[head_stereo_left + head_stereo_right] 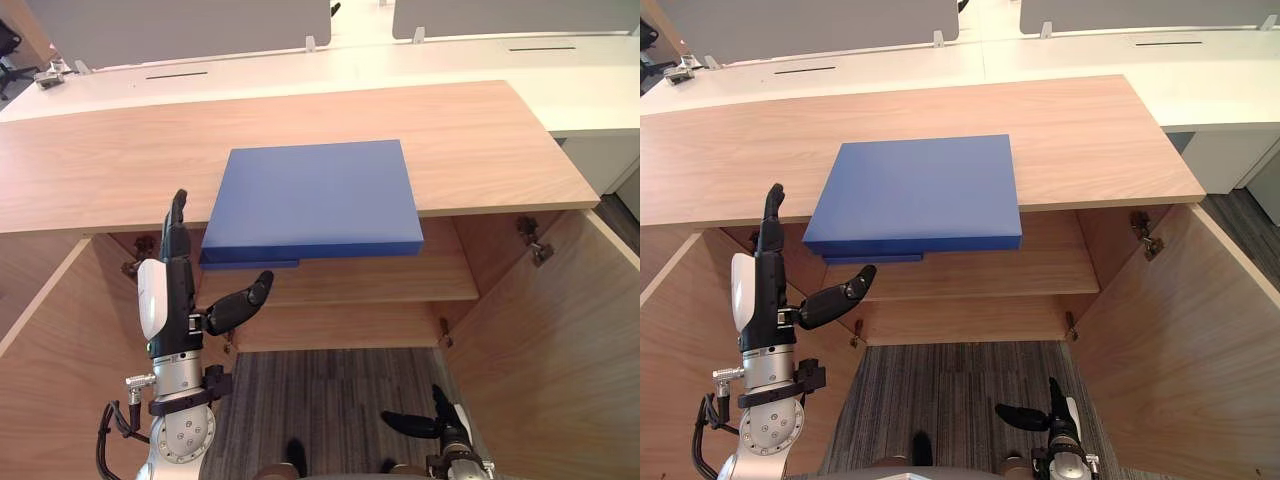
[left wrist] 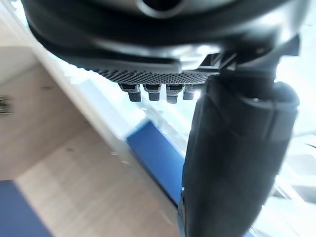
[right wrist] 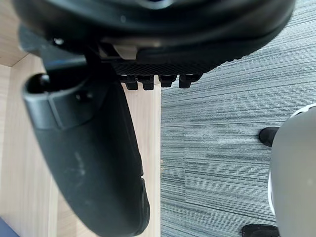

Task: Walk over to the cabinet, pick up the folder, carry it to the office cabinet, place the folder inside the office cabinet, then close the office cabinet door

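A flat blue folder [image 1: 312,198] lies on the wooden cabinet top [image 1: 120,160], its near edge sticking out over the open cabinet below. My left hand [image 1: 172,275] is raised just left of and below the folder's near left corner, fingers straight up and thumb spread toward the folder, open and apart from it. The folder's blue edge [image 2: 155,158] appears past the left thumb in the left wrist view. My right hand [image 1: 432,420] hangs low over the carpet, open and holding nothing.
Both cabinet doors stand open, the left door [image 1: 45,330] and the right door [image 1: 560,330] flanking me. An inner shelf [image 1: 380,275] sits under the top. White desks with grey partitions [image 1: 180,30] stand behind. Grey carpet [image 1: 330,400] lies below.
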Tool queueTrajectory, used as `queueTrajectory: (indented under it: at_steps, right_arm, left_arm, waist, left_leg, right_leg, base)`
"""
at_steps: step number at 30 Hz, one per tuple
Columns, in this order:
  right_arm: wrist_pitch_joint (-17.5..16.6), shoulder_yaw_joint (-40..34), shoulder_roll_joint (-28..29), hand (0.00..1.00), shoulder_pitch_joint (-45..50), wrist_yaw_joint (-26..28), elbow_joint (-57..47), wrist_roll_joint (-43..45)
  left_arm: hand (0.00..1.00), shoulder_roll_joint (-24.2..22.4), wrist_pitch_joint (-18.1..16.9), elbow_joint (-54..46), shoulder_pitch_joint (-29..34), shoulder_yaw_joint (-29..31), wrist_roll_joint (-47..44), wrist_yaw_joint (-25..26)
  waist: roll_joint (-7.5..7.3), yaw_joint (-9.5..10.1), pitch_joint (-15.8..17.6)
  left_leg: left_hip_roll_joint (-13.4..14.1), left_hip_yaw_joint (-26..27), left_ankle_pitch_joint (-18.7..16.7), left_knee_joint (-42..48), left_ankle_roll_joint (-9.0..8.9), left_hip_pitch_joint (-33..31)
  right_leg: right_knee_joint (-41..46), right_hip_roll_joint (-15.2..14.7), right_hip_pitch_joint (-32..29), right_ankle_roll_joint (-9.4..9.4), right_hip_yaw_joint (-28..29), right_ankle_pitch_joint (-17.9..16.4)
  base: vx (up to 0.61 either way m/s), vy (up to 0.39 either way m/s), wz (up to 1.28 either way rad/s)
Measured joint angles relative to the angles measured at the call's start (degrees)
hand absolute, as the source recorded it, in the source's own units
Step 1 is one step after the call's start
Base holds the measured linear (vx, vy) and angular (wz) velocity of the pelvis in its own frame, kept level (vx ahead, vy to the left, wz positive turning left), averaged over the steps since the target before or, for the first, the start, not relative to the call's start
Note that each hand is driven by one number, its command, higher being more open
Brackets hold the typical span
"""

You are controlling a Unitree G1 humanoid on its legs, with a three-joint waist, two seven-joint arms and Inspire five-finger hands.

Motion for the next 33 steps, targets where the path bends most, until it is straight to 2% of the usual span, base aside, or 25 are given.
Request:
queueTrajectory:
  at_steps: [8,13,14,16,23,27,33]
  right_arm:
    - [-0.1,1.9,-0.6,1.0,1.1,0.5,0.1,0.0]
    - [-0.1,1.9,-0.6,1.0,0.8,1.7,0.1,0.1]
    - [-0.1,2.0,-0.6,1.0,0.6,2.0,0.1,0.1]
    - [-0.1,2.0,-0.6,1.0,0.5,2.6,0.0,0.2]
    - [0.0,1.9,-0.6,1.0,0.3,4.4,0.0,1.2]
    - [0.0,1.8,-0.5,1.0,0.3,5.4,-0.1,2.3]
    - [0.0,1.7,-0.5,1.0,0.4,5.8,-0.6,3.5]
  left_arm:
    - [1.0,5.7,0.0,0.0,-3.5,-7.0,6.8,-1.0]
    - [1.0,7.6,0.6,1.9,-8.0,-9.8,11.3,-3.0]
    - [0.0,8.0,1.5,3.6,-9.2,-9.8,12.6,-3.4]
    - [0.0,8.0,4.0,7.6,-11.1,-9.9,16.2,-3.7]
    - [0.0,8.1,7.9,10.6,-17.4,-8.3,22.7,-2.8]
    - [0.0,8.2,9.4,11.5,-22.1,-6.1,23.8,-2.1]
    - [0.0,8.5,9.3,10.9,-22.7,-4.0,24.0,-2.6]
  waist:
    - [0.02,-0.2,-2.7]
    - [-0.03,-0.87,-2.9]
    - [-0.03,-1.4,-2.9]
    - [-0.09,-1.63,-2.9]
    - [-0.36,-1.69,-3.1]
    - [-0.58,-2.13,-3.2]
    - [-0.77,-2.93,-3.3]
  left_leg:
    - [0.1,1.4,0.0,-1.0,-0.03,1.0]
    - [0.1,1.7,0.0,-1.1,-0.01,1.4]
    - [0.1,1.7,0.0,-1.1,0.0,1.5]
    - [0.1,1.9,0.0,-1.4,0.0,1.5]
    - [0.1,2.3,0.0,-1.5,-0.01,1.6]
    - [0.1,2.4,0.0,-1.5,-0.01,1.6]
    - [0.2,3.1,0.0,-1.5,-0.02,1.7]
  right_leg:
    - [-0.1,0.2,-0.1,-0.02,1.5,0.0]
    - [-0.2,0.3,0.0,-0.08,1.8,0.1]
    - [-0.2,0.3,0.0,-0.09,1.8,0.1]
    - [-0.2,0.3,-0.1,-0.15,2.1,0.1]
    - [-1.4,0.4,0.0,-0.11,2.4,0.7]
    - [-2.5,0.5,0.4,-0.09,2.7,1.4]
    - [-3.9,0.6,0.7,-0.07,3.6,2.4]
  base:
    - [0.0,-0.004,-0.08]
    - [0.0,-0.005,-0.04]
    - [0.0,0.0,0.0]
    - [-0.03,-0.007,-0.05]
    - [-0.01,-0.002,-0.02]
    - [0.0,-0.005,-0.05]
    - [-0.01,-0.002,-0.07]
